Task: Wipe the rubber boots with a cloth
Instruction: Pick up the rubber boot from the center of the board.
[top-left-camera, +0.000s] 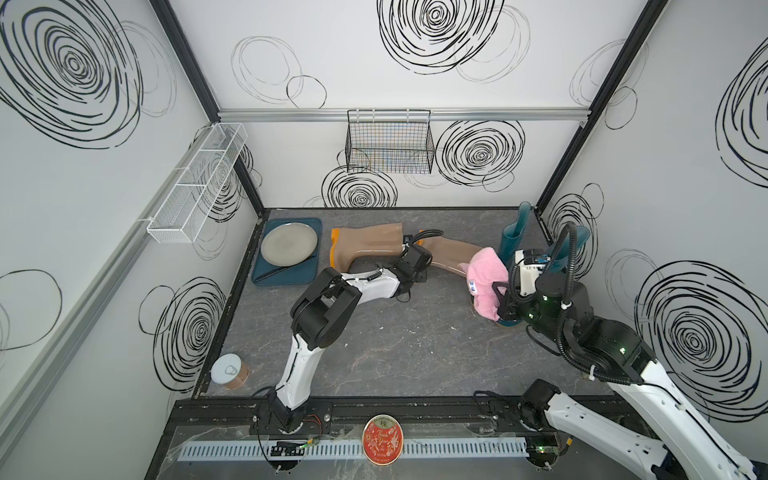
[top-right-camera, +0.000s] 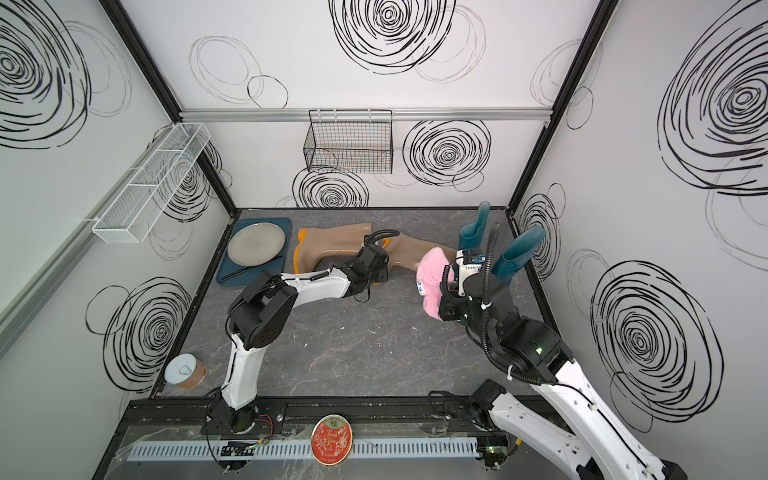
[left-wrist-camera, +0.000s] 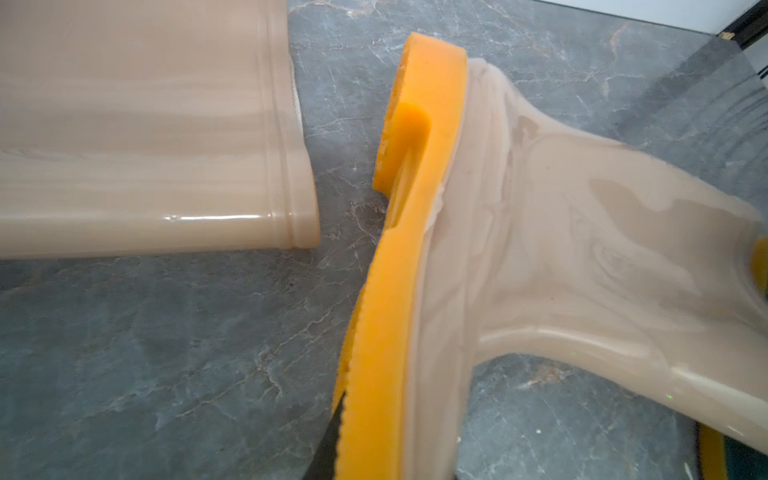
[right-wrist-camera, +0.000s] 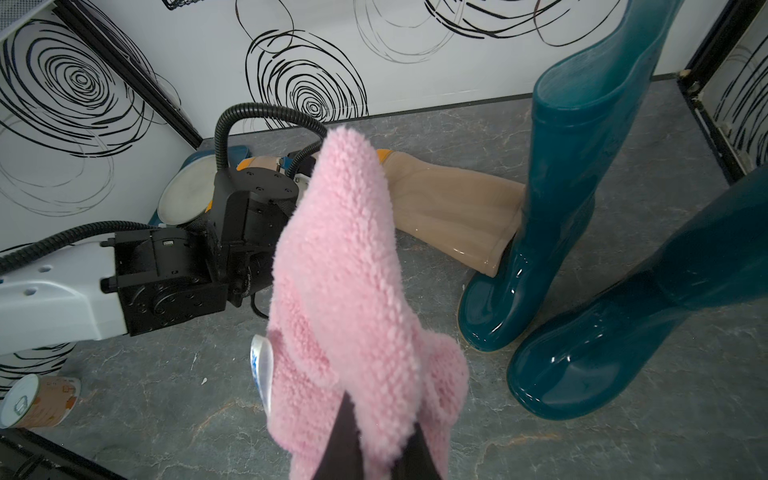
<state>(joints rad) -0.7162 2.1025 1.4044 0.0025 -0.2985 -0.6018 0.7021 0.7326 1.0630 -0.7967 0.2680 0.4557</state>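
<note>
**Both top views.** Two glossy, translucent tan boots lie on their sides, end to end, on my grey marbled worktop (top-left-camera: 374, 353): the tan boot by the tray (top-left-camera: 365, 245) and the second tan boot (top-left-camera: 446, 255). The inner teal boot (top-left-camera: 515, 232) and the outer teal boot (top-right-camera: 519, 253) stand upright by the right wall. My left pincer (top-left-camera: 417, 264) sits low at the second tan boot's foot. From up here I cannot tell how its jaws stand. My right pincer (top-left-camera: 505, 301) holds the fluffy pink terry cloth (top-left-camera: 482, 278), which hangs bunched in front of the teal pair, over the second tan boot's cuff end. A round grey plate (top-left-camera: 289, 245) rests on a teal tray (top-left-camera: 286, 279), and a tin can (top-left-camera: 228, 370) sits at the near left corner.

**Left wrist view.** The thick orange-yellow sole (left-wrist-camera: 415, 208) has a saw-toothed tread and borders smooth, milky-tan rubber. One dark finger (left-wrist-camera: 327, 451) lies against the tread. Its partner is hidden, so I cannot tell whether the pincer is clamped. The other boot's rolled cuff (left-wrist-camera: 291, 166) lies apart from it, across bare worktop.

**Right wrist view.** The right pincer's dark fingers (right-wrist-camera: 345, 432) are pinched tight on the cloth, showing its looped pile and small white tag (right-wrist-camera: 262, 365). Both teal boots gleam. The second tan boot's open end lies just beside the inner one's foot.
</note>
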